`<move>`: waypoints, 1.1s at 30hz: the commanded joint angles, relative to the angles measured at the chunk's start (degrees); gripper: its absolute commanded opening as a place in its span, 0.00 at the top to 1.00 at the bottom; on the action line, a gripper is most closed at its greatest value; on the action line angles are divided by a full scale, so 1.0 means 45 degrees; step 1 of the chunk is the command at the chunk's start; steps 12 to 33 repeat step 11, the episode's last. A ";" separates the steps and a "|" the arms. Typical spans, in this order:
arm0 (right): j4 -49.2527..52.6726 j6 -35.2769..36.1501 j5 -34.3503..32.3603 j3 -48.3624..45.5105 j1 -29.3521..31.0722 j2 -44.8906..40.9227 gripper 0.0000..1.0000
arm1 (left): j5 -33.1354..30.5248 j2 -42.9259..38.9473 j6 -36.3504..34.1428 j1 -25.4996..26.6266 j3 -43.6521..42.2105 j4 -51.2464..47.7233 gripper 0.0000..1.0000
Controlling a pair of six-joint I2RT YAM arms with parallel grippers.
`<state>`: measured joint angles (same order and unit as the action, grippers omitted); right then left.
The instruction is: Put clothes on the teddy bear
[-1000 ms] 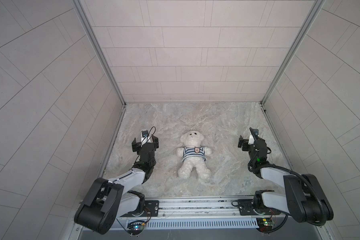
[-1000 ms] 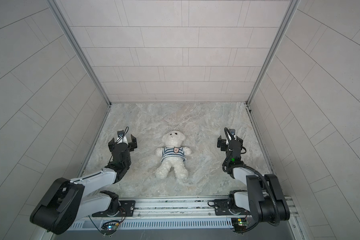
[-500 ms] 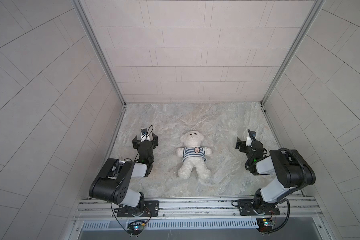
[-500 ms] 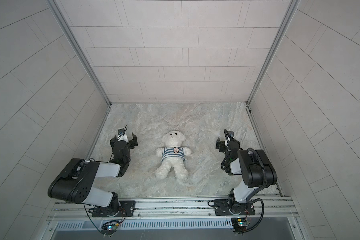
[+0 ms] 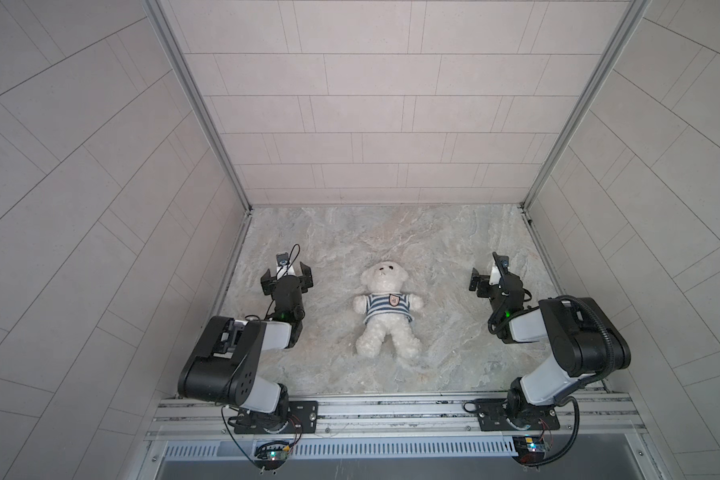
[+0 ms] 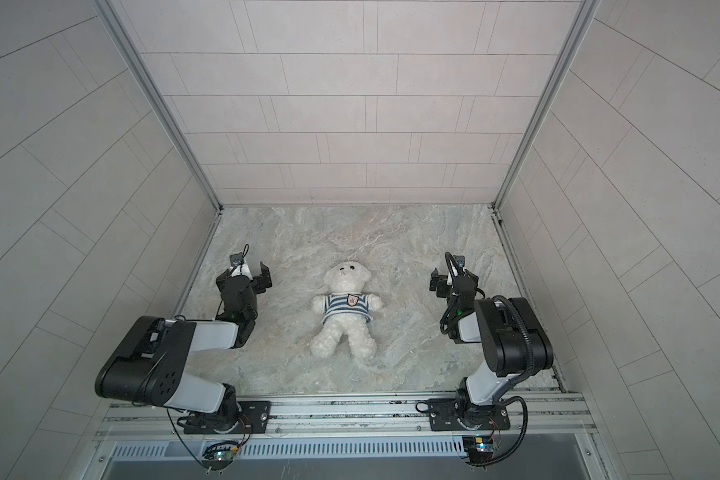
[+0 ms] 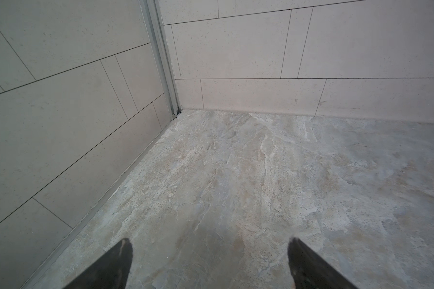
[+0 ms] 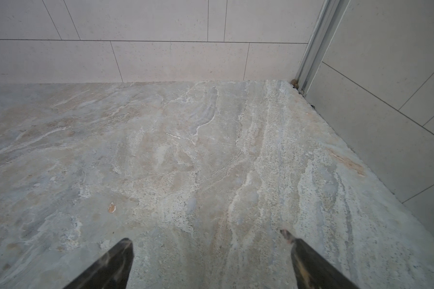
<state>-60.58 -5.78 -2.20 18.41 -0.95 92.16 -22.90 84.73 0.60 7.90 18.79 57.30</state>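
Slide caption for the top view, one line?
Teddy bear in a striped shirt lies face-up on the tabletop between the open left gripper and open right gripper.

Wide-spread right end effector (image 8: pixel 206 236) over marble tabletop (image 8: pixel 186 150)

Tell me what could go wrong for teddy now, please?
The teddy bear lies on its back wearing the striped shirt, so the shirt's back is hidden; it might be bunched up there. The left gripper and right gripper sit open on either side, apart from the bear. If either swings inward, a finger could snag the shirt or push the bear askew.
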 commanded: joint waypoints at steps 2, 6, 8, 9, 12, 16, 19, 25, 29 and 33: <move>0.0161 0.0224 -0.0332 0.0126 0.0081 -0.0246 0.00 | 0.0074 -0.0118 0.0104 0.0000 0.0122 -0.0057 0.00; 0.0253 0.0249 -0.0435 0.0164 0.0142 -0.0246 0.00 | 0.0087 -0.0059 0.0118 -0.0008 0.0199 -0.0149 0.00; 0.0355 0.0304 -0.0559 0.0195 0.0177 -0.0250 0.00 | 0.0088 -0.0041 0.0120 -0.0006 0.0238 -0.0194 0.00; 0.0375 0.0306 -0.0577 0.0212 0.0210 -0.0253 0.00 | 0.0087 -0.0057 0.0123 -0.0017 0.0220 -0.0171 0.00; 0.0267 0.0349 -0.0507 0.0144 0.0209 -0.0265 0.00 | 0.0099 -0.0137 0.0100 0.0001 0.0101 -0.0024 0.00; 0.0267 0.0349 -0.0507 0.0144 0.0209 -0.0265 0.00 | 0.0099 -0.0137 0.0100 0.0001 0.0101 -0.0024 0.00; 0.0267 0.0349 -0.0507 0.0144 0.0209 -0.0265 0.00 | 0.0099 -0.0137 0.0100 0.0001 0.0101 -0.0024 0.00; 0.0267 0.0349 -0.0507 0.0144 0.0209 -0.0265 0.00 | 0.0099 -0.0137 0.0100 0.0001 0.0101 -0.0024 0.00; 0.0267 0.0349 -0.0507 0.0144 0.0209 -0.0265 0.00 | 0.0099 -0.0137 0.0100 0.0001 0.0101 -0.0024 0.00; 0.0267 0.0349 -0.0507 0.0144 0.0209 -0.0265 0.00 | 0.0099 -0.0137 0.0100 0.0001 0.0101 -0.0024 0.00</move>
